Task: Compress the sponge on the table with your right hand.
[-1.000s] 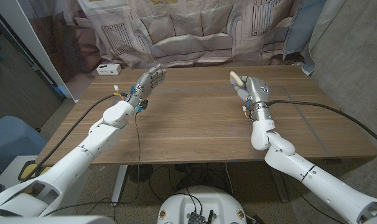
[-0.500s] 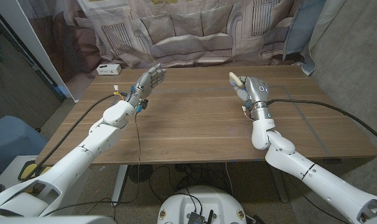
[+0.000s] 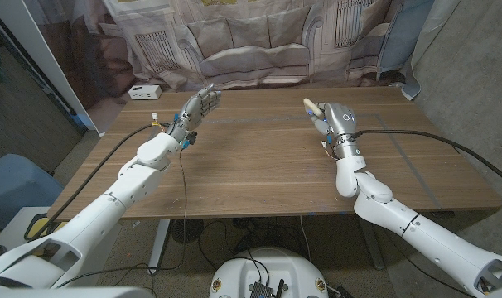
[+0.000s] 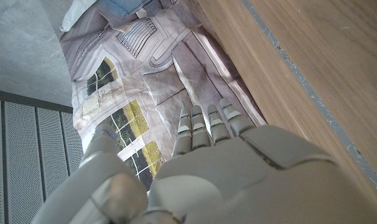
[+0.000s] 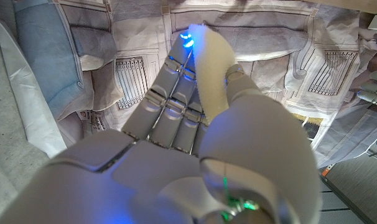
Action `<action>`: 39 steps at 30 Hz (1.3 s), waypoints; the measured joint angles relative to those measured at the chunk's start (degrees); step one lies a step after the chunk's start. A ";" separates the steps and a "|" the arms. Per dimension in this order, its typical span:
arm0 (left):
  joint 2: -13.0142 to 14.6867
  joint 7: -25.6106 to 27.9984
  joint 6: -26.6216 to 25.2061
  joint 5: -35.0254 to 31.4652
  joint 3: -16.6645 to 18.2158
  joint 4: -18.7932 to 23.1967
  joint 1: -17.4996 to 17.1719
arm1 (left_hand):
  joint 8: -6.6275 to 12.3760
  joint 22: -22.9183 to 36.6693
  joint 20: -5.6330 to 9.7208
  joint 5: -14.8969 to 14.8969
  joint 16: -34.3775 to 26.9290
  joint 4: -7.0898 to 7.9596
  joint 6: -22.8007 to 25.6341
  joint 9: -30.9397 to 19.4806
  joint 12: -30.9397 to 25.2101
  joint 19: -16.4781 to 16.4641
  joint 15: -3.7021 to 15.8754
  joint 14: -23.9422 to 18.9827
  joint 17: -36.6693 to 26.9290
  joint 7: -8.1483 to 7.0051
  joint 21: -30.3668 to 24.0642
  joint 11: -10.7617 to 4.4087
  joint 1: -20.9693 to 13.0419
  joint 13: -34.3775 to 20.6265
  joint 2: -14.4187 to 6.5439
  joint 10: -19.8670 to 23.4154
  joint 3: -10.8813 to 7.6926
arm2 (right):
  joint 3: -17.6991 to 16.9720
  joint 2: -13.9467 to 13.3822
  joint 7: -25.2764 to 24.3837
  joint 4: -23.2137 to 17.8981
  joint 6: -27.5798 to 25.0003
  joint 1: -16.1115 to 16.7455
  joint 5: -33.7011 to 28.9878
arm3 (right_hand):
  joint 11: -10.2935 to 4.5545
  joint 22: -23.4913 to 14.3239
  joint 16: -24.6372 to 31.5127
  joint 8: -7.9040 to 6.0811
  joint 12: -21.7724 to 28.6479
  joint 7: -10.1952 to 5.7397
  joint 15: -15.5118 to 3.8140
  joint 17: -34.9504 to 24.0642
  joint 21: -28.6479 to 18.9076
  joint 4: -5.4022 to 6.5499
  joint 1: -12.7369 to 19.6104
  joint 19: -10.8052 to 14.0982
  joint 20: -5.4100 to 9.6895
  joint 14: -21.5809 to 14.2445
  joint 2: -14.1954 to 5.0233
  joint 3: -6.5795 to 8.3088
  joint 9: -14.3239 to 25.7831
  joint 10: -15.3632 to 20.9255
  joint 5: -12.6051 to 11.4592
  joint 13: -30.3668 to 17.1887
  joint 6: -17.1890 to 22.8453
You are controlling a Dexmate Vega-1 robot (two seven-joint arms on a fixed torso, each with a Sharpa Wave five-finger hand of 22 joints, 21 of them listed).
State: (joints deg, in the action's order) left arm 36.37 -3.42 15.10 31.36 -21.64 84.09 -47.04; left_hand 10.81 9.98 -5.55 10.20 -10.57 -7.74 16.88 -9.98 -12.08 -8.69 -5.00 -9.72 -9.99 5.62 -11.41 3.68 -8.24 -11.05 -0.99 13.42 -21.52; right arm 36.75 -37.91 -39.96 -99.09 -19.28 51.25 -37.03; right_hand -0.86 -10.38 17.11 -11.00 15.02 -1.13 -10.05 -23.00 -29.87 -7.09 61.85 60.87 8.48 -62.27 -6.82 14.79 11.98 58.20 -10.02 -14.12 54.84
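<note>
I see the sponge (image 3: 314, 106) as a pale sliver poking out at 11 o'clock from my right robot hand (image 3: 335, 124), which clasps it above the bench (image 3: 259, 165); most of it is hidden. In the right wrist view, the sponge (image 5: 212, 68) lies squeezed between thumb and fingers (image 5: 176, 93). My left robot hand (image 3: 198, 107) is released, fingers apart.

No legible text, labels, brands, numbers or signs in any view. The printed backdrop cloth (image 3: 251, 41) behind the wooden table (image 3: 259, 165) carries drawn building and sofa motifs only, no lettering. The small white box (image 3: 144, 92) at the table's far-left corner: markings too small to read.
</note>
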 measured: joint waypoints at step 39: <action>0.28 0.73 -0.14 -0.41 0.20 1.07 -0.27 | 0.00 0.00 0.00 0.00 0.00 0.00 0.00 0.00 0.00 0.00 0.00 0.00 0.00 0.00 0.00 0.00 0.00 0.00 0.00 0.00 0.00 | 4.25 -1.02 5.65 5.66 -0.98 -5.89 -3.45 | -0.09 -0.01 0.00 -0.26 0.00 0.10 0.09 -0.53 0.00 0.16 -0.96 -0.28 -0.30 0.10 -0.57 -0.63 -0.27 -0.09 0.04 0.29 -0.52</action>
State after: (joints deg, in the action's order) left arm 36.64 -2.69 14.96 30.95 -21.44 85.16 -47.31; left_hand 10.81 9.98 -5.55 10.20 -10.57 -7.74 16.88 -9.98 -12.08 -8.69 -5.01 -9.72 -9.99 5.62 -11.41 3.68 -8.24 -11.04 -0.99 13.41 -21.52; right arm 41.00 -38.93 -34.30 -93.43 -20.26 45.36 -40.48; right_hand -0.95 -10.39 17.12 -11.26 15.02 -1.03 -9.96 -23.54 -29.88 -6.94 60.89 60.59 8.18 -62.18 -7.39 14.16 11.71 58.11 -9.98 -13.83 54.32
